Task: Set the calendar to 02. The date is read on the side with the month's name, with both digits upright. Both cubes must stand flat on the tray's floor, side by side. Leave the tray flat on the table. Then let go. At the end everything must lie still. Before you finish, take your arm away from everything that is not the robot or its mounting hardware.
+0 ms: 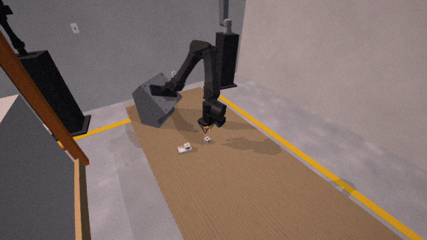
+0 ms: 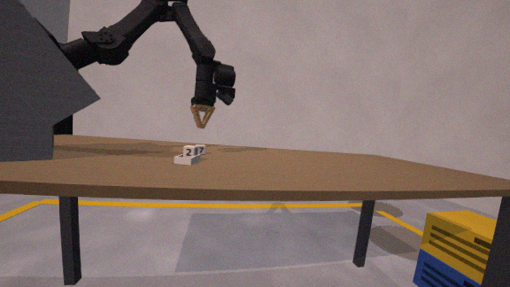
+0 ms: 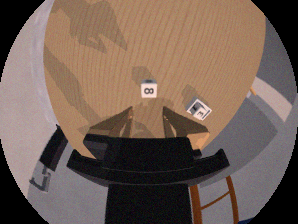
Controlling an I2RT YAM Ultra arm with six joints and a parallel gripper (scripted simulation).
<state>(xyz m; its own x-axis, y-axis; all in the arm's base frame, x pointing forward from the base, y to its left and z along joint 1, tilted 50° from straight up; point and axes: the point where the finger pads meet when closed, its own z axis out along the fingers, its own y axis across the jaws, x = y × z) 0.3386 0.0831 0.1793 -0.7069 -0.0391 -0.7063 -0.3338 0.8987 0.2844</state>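
Descending off-centre, the half-open, empty gripper (image 1: 207,129) (image 2: 202,117) (image 3: 147,110) could knock the loose cube (image 1: 207,139) (image 2: 202,149) (image 3: 149,89) against the tray (image 1: 181,150) (image 2: 183,160) (image 3: 188,110) beside it.

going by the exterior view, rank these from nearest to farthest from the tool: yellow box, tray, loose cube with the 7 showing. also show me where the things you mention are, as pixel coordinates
1. loose cube (image 1: 207,140) (image 2: 202,149) (image 3: 149,90): on the table, below the tool (image 1: 206,130) (image 2: 201,127) (image 3: 147,110)
2. tray (image 1: 181,150) (image 2: 182,160) (image 3: 194,115): on the table, left of the loose cube in that view
3. yellow box (image 2: 456,230): off the table, at the picture's lower right
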